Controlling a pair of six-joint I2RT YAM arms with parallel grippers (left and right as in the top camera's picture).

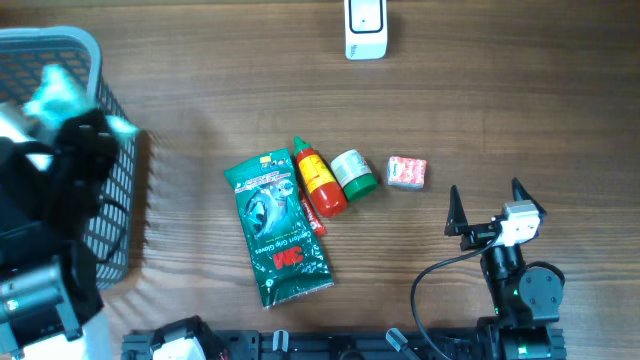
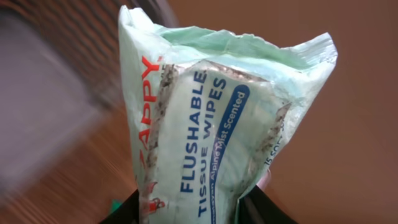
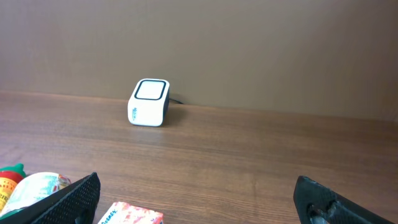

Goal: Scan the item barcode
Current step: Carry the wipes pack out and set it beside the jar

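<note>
Overhead: wipes pack (image 1: 52, 95) held above the basket (image 1: 118, 220), well apart from the scanner (image 1: 365, 28). Left wrist: left gripper (image 2: 193, 214) clamps only the soft pack's lower end; it could sag or slip. Right wrist: right gripper (image 3: 196, 186) gapes empty, facing scanner.

**Soft even light, blur at left**

Overhead, the left arm and wipes pack are smeared by motion. From the left wrist, the wipes pack (image 2: 211, 124) is sharp, its background streaked. The right wrist view is crisp, shadows on the table (image 3: 249, 155) faint.
</note>
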